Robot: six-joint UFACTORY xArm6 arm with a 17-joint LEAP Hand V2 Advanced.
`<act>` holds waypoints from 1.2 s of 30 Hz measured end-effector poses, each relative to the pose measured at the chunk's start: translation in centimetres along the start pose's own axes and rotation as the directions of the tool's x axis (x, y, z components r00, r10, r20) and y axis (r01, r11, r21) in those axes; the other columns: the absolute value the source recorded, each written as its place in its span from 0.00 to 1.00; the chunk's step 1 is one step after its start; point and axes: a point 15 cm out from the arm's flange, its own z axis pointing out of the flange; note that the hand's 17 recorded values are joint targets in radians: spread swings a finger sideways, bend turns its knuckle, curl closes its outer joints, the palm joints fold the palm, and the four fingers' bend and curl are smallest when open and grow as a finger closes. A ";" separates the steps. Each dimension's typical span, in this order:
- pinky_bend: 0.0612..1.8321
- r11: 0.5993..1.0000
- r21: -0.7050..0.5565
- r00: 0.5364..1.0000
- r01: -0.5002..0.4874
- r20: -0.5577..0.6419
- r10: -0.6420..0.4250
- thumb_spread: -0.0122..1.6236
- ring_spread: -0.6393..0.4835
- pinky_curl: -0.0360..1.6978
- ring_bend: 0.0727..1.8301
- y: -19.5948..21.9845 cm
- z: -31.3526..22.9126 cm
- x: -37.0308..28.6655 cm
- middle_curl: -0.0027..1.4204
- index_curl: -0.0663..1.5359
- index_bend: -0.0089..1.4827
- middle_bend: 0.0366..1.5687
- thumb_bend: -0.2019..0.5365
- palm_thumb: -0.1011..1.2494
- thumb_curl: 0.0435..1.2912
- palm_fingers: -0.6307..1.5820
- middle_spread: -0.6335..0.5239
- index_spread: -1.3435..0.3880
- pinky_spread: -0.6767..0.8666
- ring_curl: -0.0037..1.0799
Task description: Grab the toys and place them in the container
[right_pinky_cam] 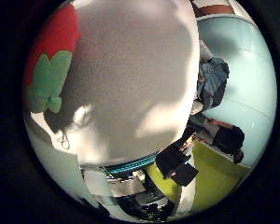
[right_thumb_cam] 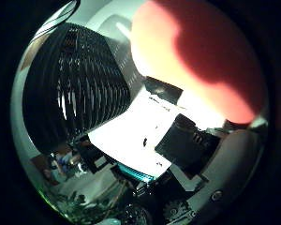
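The hand (right_thumb_cam: 196, 145) hovers close over the red strawberry toy (right_pinky_cam: 53, 60), with the black slatted container (right_thumb_cam: 79, 79) beside. I cannot tell the fingers' state. Best to centre the palm over the toy, roughly twelve o'clock, before curling

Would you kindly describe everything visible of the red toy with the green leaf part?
The red toy looks like a soft plush strawberry: a rounded red body with a flat, lobed green leaf patch of felt-like cloth. It lies on the pale white surface, close to the palm, filling much of the thumb-side view. Whether the fingers touch it cannot be told.
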 end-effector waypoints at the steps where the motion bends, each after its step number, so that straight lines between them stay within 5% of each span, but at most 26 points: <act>1: 0.42 1.000 0.000 1.000 -0.001 0.001 0.001 0.65 0.27 0.19 0.46 0.0 0.0 0.0 0.36 0.31 0.16 0.34 0.25 0.63 0.27 0.85 0.24 0.51 0.17 0.35; 4: 0.53 1.000 0.003 1.000 0.000 0.000 0.000 0.63 0.29 0.25 0.56 -0.1 -0.1 0.1 0.45 0.40 0.30 0.50 0.25 0.67 0.29 0.90 0.27 0.49 0.16 0.43; 9: 0.70 1.000 -0.011 1.000 0.002 -0.006 -0.002 0.61 0.35 0.35 0.71 0.4 -0.7 0.2 0.56 0.57 0.56 0.71 0.29 0.81 0.37 0.82 0.34 0.52 0.25 0.56; 12: 0.75 1.000 -0.023 1.000 -0.003 -0.004 0.003 0.59 0.36 0.40 0.75 0.7 -1.0 0.2 0.59 0.62 0.62 0.77 0.28 0.86 0.42 0.78 0.36 0.54 0.28 0.60; 18: 0.76 0.996 -0.090 1.000 -0.009 0.001 0.010 0.56 0.36 0.47 0.77 3.0 -4.8 0.4 0.62 0.67 0.65 0.81 0.26 0.88 0.49 0.75 0.39 0.57 0.32 0.66; 23: 0.75 0.999 0.035 0.999 -0.012 -0.031 0.013 0.53 0.36 0.53 0.77 4.2 -11.1 0.8 0.63 0.69 0.66 0.83 0.25 0.87 0.53 0.74 0.40 0.58 0.33 0.70; 36: 0.69 0.992 0.125 0.995 0.034 -0.094 -0.022 0.51 0.36 0.65 0.76 10.5 -26.6 -1.2 0.62 0.72 0.67 0.84 0.25 0.86 0.60 0.73 0.40 0.59 0.33 0.75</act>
